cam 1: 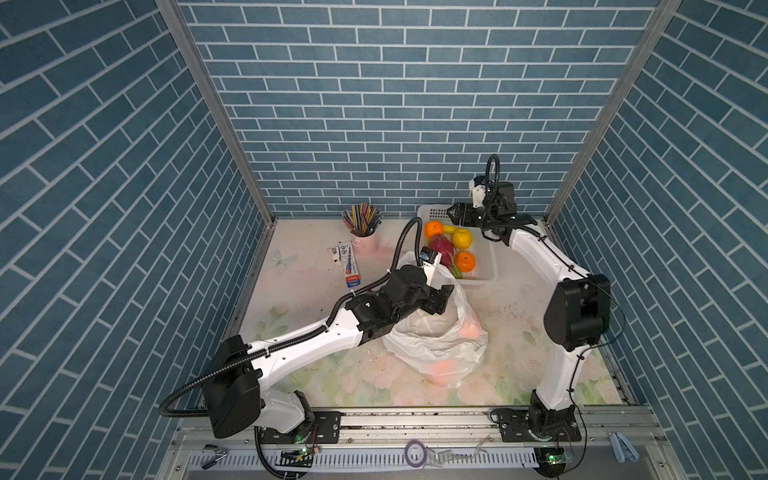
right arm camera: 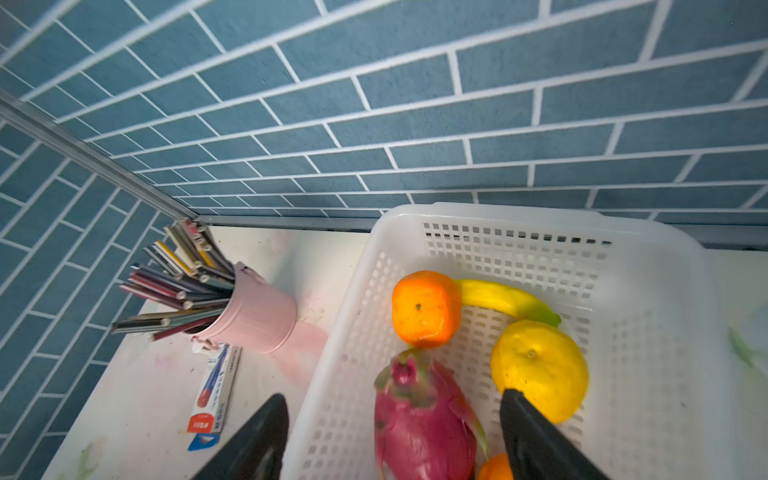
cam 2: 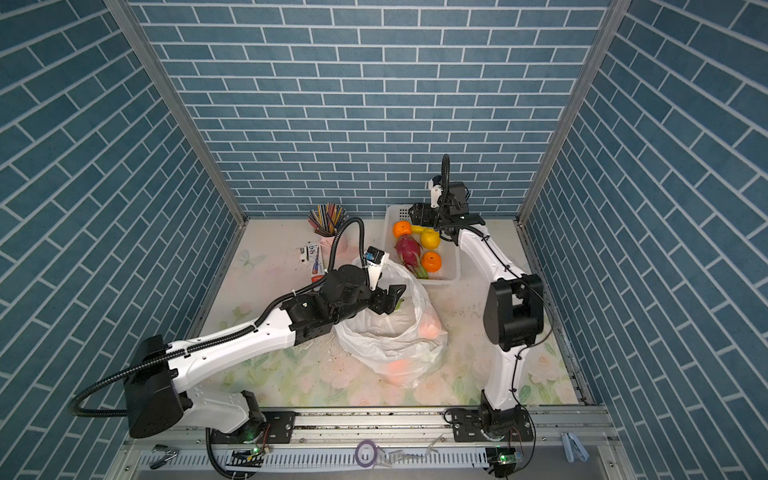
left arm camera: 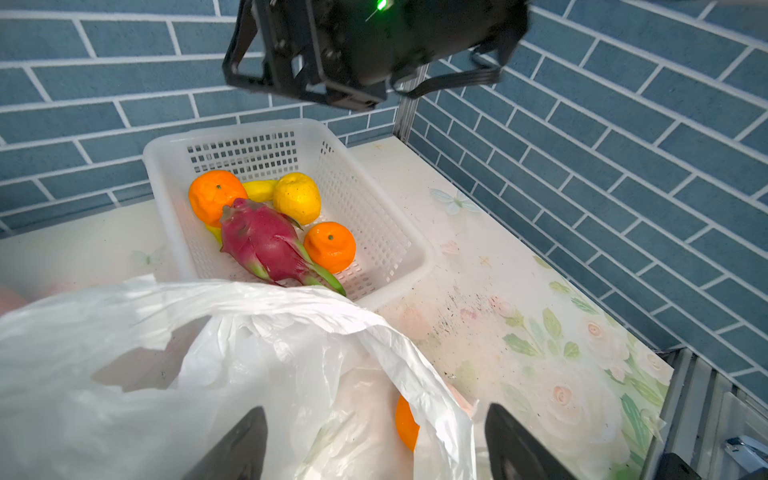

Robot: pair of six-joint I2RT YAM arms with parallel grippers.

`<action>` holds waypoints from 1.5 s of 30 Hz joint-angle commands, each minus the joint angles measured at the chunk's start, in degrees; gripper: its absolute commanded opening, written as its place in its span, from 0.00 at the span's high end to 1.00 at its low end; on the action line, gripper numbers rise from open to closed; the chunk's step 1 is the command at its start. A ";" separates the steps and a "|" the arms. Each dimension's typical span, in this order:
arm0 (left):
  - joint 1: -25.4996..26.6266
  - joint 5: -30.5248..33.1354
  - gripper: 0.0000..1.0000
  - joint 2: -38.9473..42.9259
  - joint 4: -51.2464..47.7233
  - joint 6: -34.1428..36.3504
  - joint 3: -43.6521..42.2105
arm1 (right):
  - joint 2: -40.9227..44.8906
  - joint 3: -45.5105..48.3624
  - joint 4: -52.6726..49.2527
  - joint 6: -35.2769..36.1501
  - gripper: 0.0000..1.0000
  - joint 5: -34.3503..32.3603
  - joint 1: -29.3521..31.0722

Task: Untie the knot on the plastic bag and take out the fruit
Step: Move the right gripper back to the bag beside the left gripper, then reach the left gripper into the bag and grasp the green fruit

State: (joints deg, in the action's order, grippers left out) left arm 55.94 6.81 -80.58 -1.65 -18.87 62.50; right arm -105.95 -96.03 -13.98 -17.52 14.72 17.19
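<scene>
The white plastic bag sits mid-table with its mouth gaping; the knot is out of view. My left gripper hangs open over that mouth, the bag's rim running between its fingers. An orange shows inside the bag, and other orange shapes glow through the plastic. My right gripper is open above the white basket. In the basket lie a magenta dragon fruit, a lemon and two oranges.
A yellow banana lies at the basket's far end. A pink cup of coloured pencils and a flat toothpaste box stand left of the basket. Blue tiled walls close in three sides.
</scene>
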 commanded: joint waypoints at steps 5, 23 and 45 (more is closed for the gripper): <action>1.39 1.01 0.24 1.22 -3.10 -3.15 -2.88 | 21.18 20.34 2.10 -0.67 0.19 -2.81 0.62; 1.36 -2.77 0.30 -3.28 -0.80 -3.30 -5.97 | 49.75 52.47 -6.25 -18.28 0.20 -10.06 17.85; 0.62 7.85 0.30 -21.95 0.96 -7.32 2.11 | 44.90 52.13 -3.78 -18.55 0.85 -7.96 20.36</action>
State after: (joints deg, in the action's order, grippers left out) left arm 56.88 9.87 -101.32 -1.37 -25.04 62.65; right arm -62.02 -42.13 -18.39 -34.74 6.66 37.23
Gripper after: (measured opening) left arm 0.698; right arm 0.155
